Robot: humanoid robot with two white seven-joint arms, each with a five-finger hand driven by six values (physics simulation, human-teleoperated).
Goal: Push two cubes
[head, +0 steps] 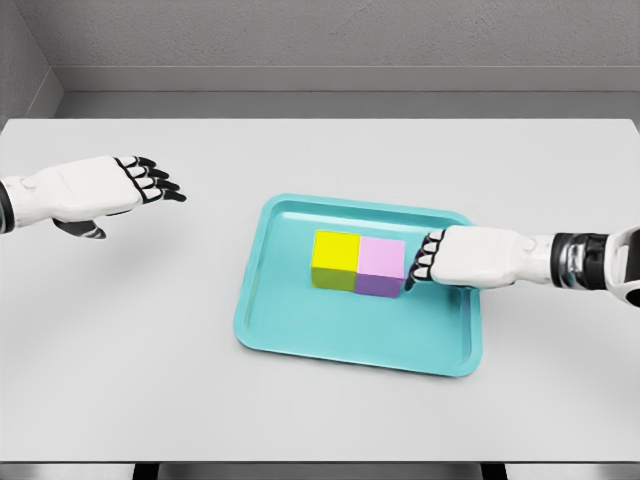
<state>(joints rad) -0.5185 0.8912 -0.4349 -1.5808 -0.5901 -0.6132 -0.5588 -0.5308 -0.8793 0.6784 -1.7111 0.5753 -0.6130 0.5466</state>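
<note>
Your right hand (pixel 432 258) reaches in flat, curled fingertips touching the purple cube (pixel 380 267), gripping nothing. Purple and yellow cube (pixel 335 259) touch, row parallel to the worktop's (pixel 150 300) front edge. Left hand (pixel 100 188) hovers empty, fingers loosely extended.

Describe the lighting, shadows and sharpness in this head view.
Head view: even, soft lighting with no glare on the grey table; a faint diffuse shadow lies on the table under the left robot hand; the yellow cube and purple cube have brighter tops and darker front faces; the teal tray looks matte; everything is sharp, without blur or visible distortion.
</note>
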